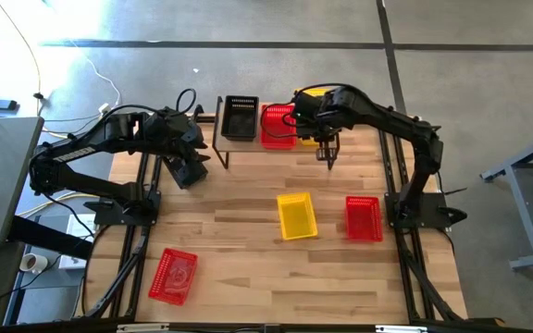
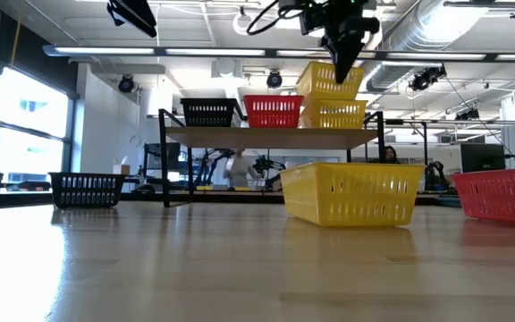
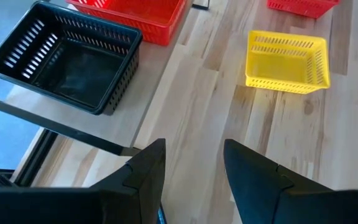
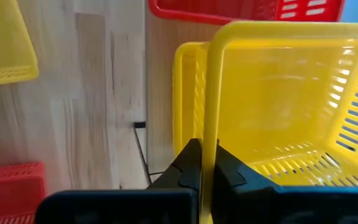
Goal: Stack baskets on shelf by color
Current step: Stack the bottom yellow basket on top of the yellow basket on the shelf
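From overhead I lost the top yellow basket [image 2: 329, 80] under the right gripper [image 4: 202, 163]; the low view showed it tilted on another yellow basket [image 2: 335, 114] at the shelf [image 2: 266, 137] end, rim pinched. My left gripper [image 3: 192, 163], fingers spread, hovered beside the shelf's black basket [image 3: 67, 59], table [image 1: 239, 240] clear between loose baskets.

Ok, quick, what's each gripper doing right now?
Left gripper: open, empty.
Right gripper: shut on yellow basket rim, over the shelf.

3 yel [image 1: 296, 215], 3 red [image 1: 363, 218], 2 blk baskets [image 1: 240, 117].
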Available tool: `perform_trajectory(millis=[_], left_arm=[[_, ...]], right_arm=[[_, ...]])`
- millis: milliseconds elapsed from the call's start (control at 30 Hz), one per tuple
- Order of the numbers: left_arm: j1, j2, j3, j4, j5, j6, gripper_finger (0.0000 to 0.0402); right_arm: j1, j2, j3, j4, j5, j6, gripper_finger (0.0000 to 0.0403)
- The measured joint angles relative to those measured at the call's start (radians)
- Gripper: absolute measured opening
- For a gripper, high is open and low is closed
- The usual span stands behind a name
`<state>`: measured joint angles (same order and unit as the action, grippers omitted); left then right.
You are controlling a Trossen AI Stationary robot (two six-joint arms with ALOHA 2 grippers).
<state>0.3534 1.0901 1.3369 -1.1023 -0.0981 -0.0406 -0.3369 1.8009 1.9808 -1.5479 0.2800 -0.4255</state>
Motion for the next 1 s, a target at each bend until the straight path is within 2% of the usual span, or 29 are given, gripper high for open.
perform_trajectory(millis=[500, 1000], left_arm=[[0.000, 0.000, 0.000, 0.000, -0.003, -0.009, 0.0154], [0.000, 0.000, 0.000, 0.000, -0.003, -0.010, 0.0154]], right_arm=[[-0.035, 0.021, 0.000, -0.023, -0.057, -0.002, 0.0000], [-0.066, 0.035, 0.000, -0.023, -0.009, -0.012, 0.0000]])
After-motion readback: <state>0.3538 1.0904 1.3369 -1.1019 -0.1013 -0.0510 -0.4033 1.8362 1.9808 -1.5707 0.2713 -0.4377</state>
